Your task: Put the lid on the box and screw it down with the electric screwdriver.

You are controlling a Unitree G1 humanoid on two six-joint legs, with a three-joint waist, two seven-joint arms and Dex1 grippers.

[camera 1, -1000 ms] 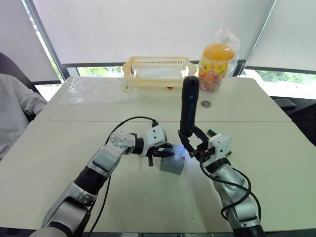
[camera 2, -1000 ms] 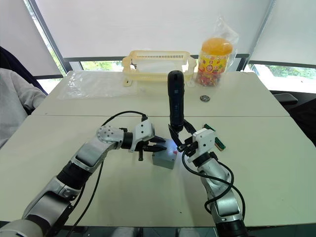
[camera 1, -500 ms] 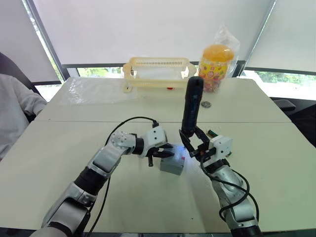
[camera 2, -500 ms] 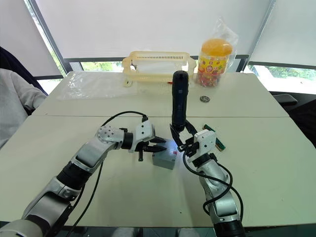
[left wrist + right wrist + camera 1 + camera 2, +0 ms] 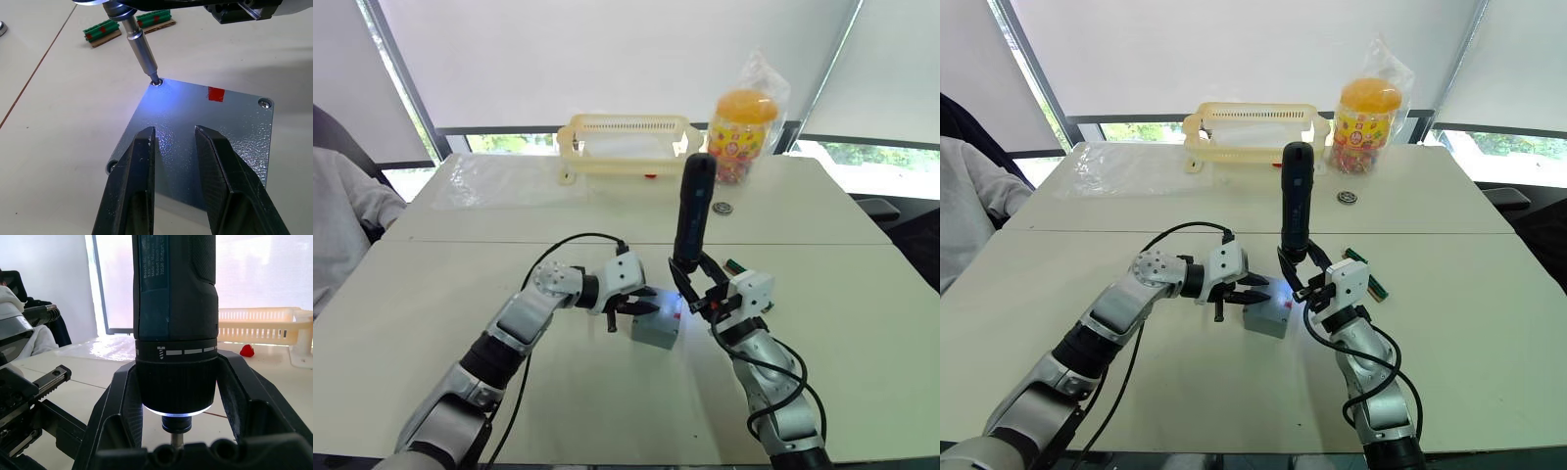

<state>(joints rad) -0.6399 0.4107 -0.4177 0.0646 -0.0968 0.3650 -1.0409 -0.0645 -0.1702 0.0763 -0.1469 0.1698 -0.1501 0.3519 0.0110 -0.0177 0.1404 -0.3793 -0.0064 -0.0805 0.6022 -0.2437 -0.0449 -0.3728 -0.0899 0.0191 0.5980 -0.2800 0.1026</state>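
The work surface is a pale cream table point(image 5: 460, 294) with a seam running across it, set before windows with white blinds point(image 5: 607, 59). At the far edge stand a cream plastic basket point(image 5: 626, 142) and an orange-lidded jar point(image 5: 741, 132) in a clear bag; a seated person's grey sleeve point(image 5: 337, 211) shows at the left.

The box point(image 5: 658, 326) sits mid-table with the lid point(image 5: 205, 132) seated on it, a red mark near one corner. The right gripper point(image 5: 702, 291) clamps the electric screwdriver point(image 5: 691, 211) upright, tilted slightly.

The left wrist view shows the bit engaged in a corner screw under blue-white light, two green bit strips point(image 5: 129, 27) beyond, and the left gripper point(image 5: 173, 142) with fingers slightly parted above the lid; contact cannot be determined. The right wrist view shows the screwdriver's collar markings and lit ring.
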